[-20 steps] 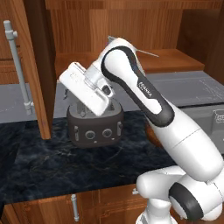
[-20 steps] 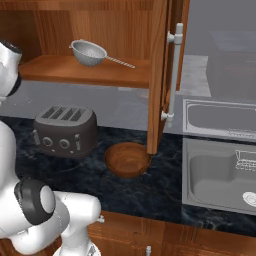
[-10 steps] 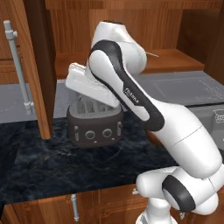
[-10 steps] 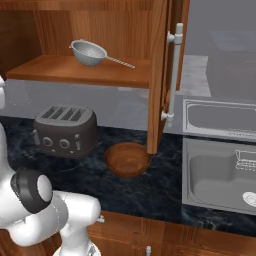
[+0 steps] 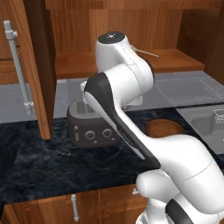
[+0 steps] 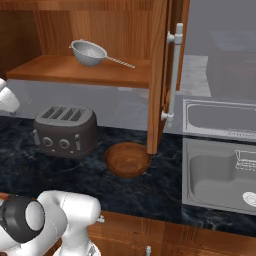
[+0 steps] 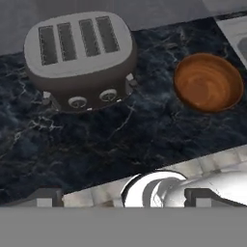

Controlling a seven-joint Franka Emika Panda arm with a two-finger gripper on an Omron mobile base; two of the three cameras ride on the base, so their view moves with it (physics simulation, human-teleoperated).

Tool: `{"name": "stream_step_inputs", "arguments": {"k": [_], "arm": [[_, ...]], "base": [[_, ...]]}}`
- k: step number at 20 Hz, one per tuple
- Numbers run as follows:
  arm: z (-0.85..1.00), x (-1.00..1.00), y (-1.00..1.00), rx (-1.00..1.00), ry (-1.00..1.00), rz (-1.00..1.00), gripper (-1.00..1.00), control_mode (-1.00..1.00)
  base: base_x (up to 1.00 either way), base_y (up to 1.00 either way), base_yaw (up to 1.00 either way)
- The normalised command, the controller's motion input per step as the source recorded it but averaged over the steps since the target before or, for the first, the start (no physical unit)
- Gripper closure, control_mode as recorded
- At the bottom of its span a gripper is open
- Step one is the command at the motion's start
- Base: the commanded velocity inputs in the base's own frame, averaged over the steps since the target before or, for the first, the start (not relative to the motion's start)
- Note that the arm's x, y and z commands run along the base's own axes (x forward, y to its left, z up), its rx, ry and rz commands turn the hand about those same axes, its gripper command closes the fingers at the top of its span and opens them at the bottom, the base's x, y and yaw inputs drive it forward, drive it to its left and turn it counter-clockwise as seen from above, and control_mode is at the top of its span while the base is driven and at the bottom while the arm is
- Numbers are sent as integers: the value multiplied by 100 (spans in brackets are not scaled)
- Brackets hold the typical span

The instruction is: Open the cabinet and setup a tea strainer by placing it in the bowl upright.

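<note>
The cabinet [image 6: 159, 75] stands open, both doors swung out, with its left door [image 5: 26, 65] beside my arm. On its wooden shelf [image 6: 75, 72] lies the silvery tea strainer [image 6: 89, 52], its thin handle pointing right; the tip of that handle [image 5: 148, 53] pokes out from behind my arm. The brown wooden bowl [image 6: 127, 159] [image 5: 164, 127] [image 7: 207, 82] sits empty on the dark counter, right of the toaster. My gripper [image 7: 125, 198] hangs high above the counter, looking down, open, its fingertips [image 7: 44, 197] wide apart and holding nothing.
A dark grey four-slot toaster [image 5: 91, 127] [image 6: 65, 131] [image 7: 79, 53] stands on the black marble counter [image 5: 52, 162] under the shelf. A steel sink [image 6: 220, 175] lies to the right. The open right door's long handle [image 6: 172, 75] juts forward above the bowl.
My arm has lifted the gripper from low over the toaster to high above the counter. The gripper stays open. Strainer, bowl and toaster have not moved.
</note>
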Motion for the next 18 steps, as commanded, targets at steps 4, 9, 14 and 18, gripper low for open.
{"name": "stream_step_inputs", "arguments": {"k": [4, 9, 14, 18], "arm": [[0, -4, -67, -23, -14, 38, -100, -100], [19, 1, -59, -17, -24, 45, -100, -100], [26, 28, -18, -7, -28, 29, -100, -100], [53, 36, 0, 0, -22, 2, -100, -100]], "base": [[0, 0, 0], [0, 0, 0], [0, 0, 0], [0, 0, 0]]}}
